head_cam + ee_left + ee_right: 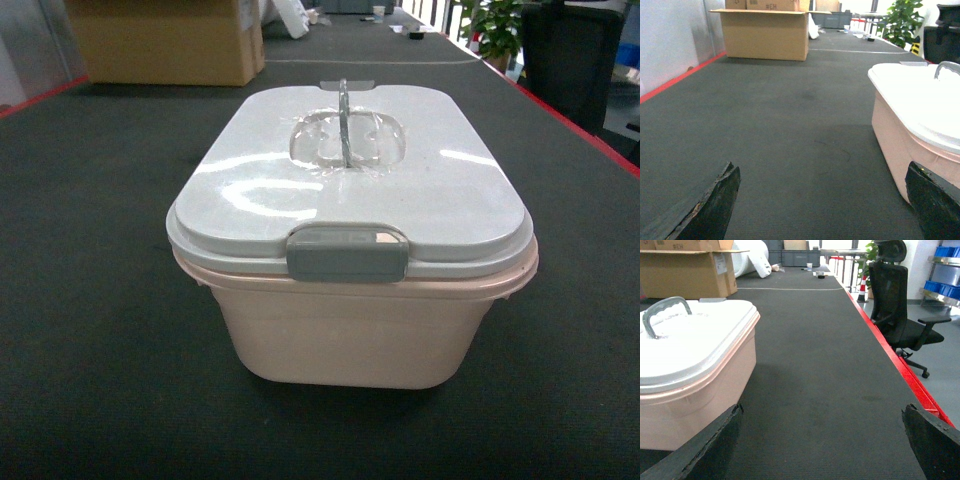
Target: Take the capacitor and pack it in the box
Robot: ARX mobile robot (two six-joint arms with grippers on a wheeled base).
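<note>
Pink box [350, 340] sits frame-centre, lid [350, 190] clipped; both grippers wide, empty; unclip squarely before lifting by handle [344, 115].

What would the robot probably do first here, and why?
Probably undo the front clip and lift the lid by its handle. The box is closed, both grippers are open beside it, empty, and no capacitor is visible.
</note>
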